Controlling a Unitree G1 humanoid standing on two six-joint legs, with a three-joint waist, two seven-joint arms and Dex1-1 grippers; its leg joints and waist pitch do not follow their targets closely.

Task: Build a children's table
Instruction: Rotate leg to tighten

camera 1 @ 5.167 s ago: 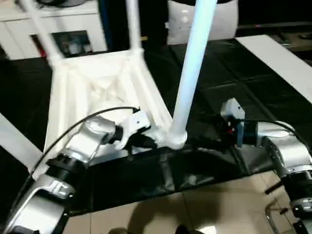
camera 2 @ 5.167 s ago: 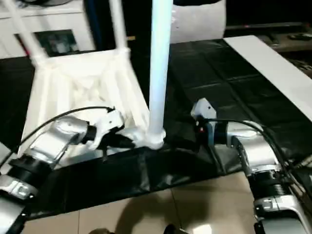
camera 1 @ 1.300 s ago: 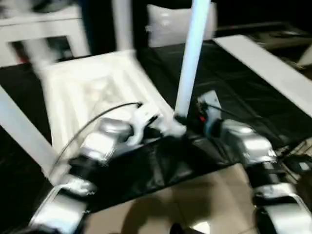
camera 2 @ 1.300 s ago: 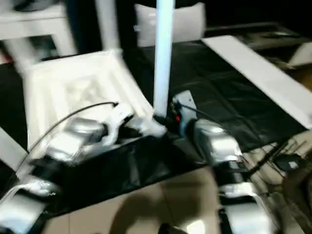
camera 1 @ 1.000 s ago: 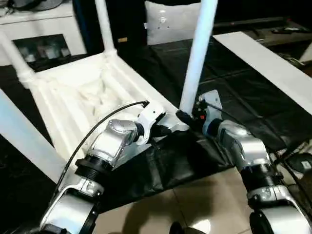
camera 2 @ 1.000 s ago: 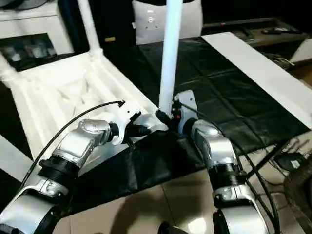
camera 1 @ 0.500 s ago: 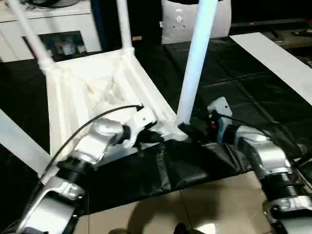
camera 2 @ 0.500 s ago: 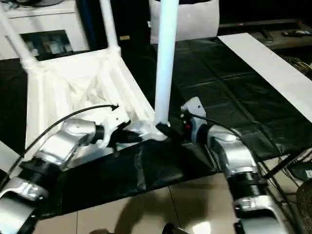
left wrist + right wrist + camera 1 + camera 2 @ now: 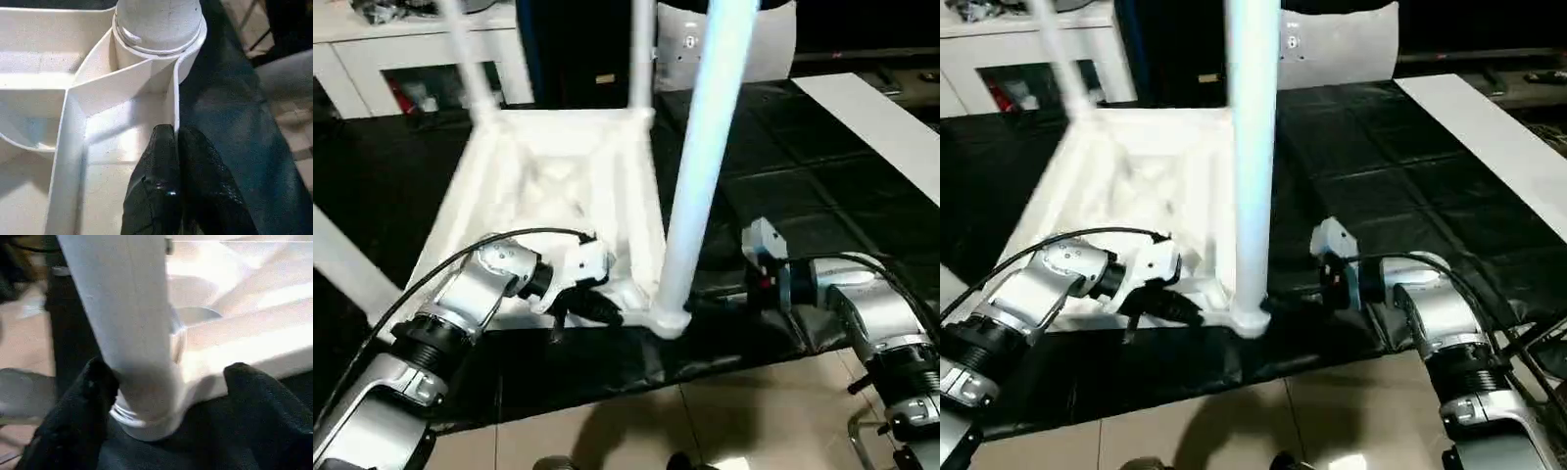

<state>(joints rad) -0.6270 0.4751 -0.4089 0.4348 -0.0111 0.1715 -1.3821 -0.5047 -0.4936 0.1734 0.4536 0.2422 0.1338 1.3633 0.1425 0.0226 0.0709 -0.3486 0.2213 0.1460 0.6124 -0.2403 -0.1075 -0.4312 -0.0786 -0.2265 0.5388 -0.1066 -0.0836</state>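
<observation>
You're seating the near leg in its corner socket (left gripper pinched on the table's rib, right gripper wide around the leg base): next, close right and twist it home.

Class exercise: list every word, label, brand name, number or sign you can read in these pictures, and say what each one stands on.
None can be read.
White pillow: a small dark round mark, too blurred to read.
Table top and legs: plain white, no markings visible.
</observation>
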